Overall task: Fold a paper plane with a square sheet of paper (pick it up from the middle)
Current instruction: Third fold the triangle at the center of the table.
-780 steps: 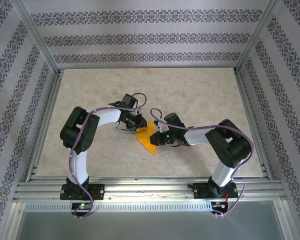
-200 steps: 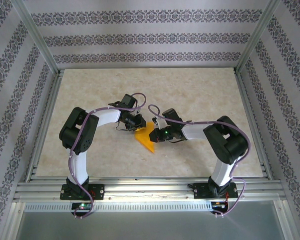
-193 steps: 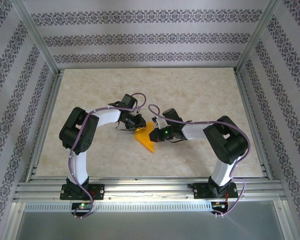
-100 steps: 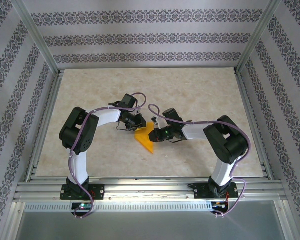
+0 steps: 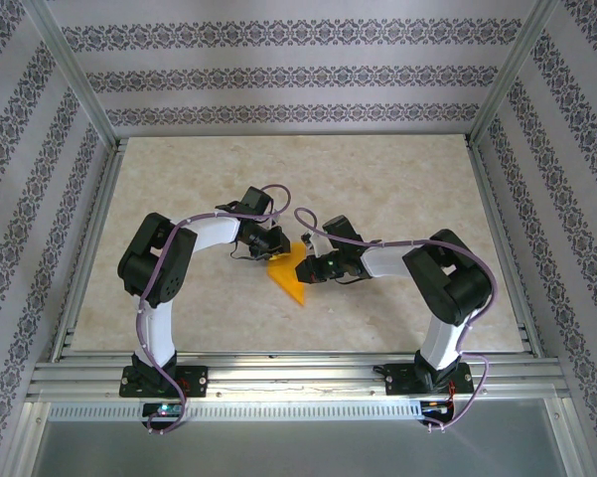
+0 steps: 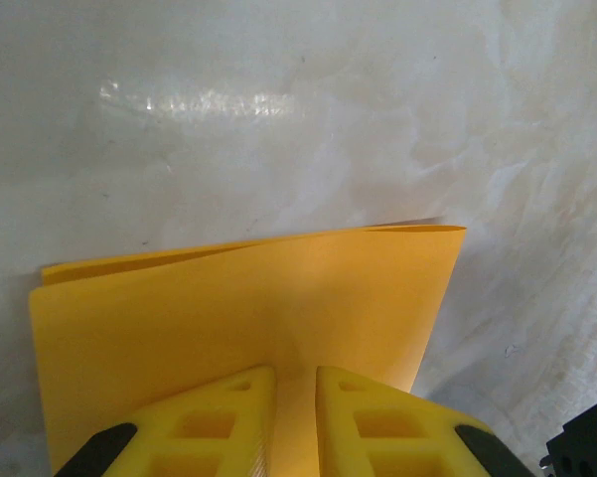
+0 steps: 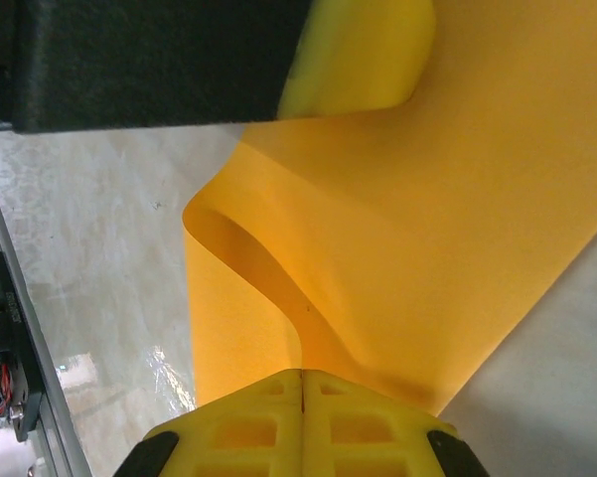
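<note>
The right hand (image 7: 303, 374) is closed tight, its two yellow fingers meeting with no gap. A raised flap of the square sheet of paper (image 7: 427, 229) runs up into the seam between them, so it looks pinched there. The left hand (image 6: 295, 376) has its fingers nearly together, with a thin slot between them, and is set on the same orange sheet. Whether it nips a layer or merely pins the paper down I cannot tell. The paper, already a pointed wedge of more than one layer, lies on the tabletop (image 5: 397, 179). It sits about midway between the left and right edges and somewhat nearer the near edge, its tip toward that edge.

By my reading a flap fold is in hand: one hand anchors the wedge while the other carries a loose edge over. The shape is broad, not yet a narrow dart, so much folding remains. The next move calls for laying the flap down squarely, then pressing the crease flat without dragging the anchored part.

Both arms reach inward from their bases. The left arm (image 5: 164, 263) is bent at the elbow and turned right, and the right arm (image 5: 447, 278) is folded and turned left. The two hands are close together, wrists low over the paper.
</note>
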{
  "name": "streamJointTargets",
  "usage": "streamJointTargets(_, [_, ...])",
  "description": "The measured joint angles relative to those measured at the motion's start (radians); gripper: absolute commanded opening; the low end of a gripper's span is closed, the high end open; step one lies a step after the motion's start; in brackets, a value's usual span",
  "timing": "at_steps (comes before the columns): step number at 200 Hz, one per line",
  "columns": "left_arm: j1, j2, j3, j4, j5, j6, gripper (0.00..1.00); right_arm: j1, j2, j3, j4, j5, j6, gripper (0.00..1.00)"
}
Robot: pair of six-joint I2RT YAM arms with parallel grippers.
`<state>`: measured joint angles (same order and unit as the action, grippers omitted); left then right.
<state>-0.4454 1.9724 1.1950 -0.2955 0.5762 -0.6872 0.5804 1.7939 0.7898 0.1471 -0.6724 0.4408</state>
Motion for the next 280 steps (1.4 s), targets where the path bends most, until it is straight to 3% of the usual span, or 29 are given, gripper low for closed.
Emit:
streamJointTargets(106, [0.000,-0.004,-0.015,0.019,0.000,-0.013,0.13,0.005,0.005,-0.013,0.023,-0.030,0.010,0.00])
streamJointTargets(280, [0.000,-0.004,-0.007,-0.010,0.003,0.026,0.12,0.004,0.016,0.000,-0.027,-0.025,-0.022,0.00])
